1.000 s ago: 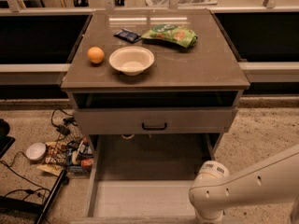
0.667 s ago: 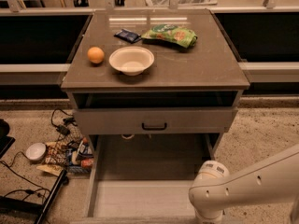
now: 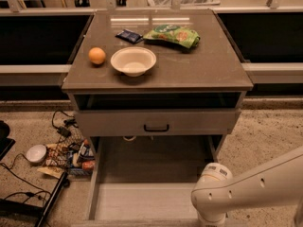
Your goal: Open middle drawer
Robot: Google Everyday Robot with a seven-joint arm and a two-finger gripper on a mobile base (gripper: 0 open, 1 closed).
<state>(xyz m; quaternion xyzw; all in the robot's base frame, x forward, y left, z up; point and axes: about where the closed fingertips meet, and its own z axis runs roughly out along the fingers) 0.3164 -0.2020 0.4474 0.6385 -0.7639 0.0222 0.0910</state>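
The middle drawer (image 3: 142,197) is pulled far out of the grey cabinet (image 3: 161,74). Its wide grey tray is bare, and its front lies along the bottom edge of the view with the handle hidden. Above it sits the taller-fronted drawer (image 3: 118,123) with a black bar handle (image 3: 156,127) and a dark gap over it. My white arm (image 3: 246,188) comes in from the lower right and bends down at a round joint (image 3: 212,193) by the tray's front right corner. The gripper is below the bottom edge, out of view.
On the cabinet top lie an orange (image 3: 97,56), a white bowl (image 3: 133,60), a green snack bag (image 3: 173,34) and a dark packet (image 3: 129,36). Cables, snack wrappers (image 3: 66,155) and a small white bowl (image 3: 36,153) litter the floor at left.
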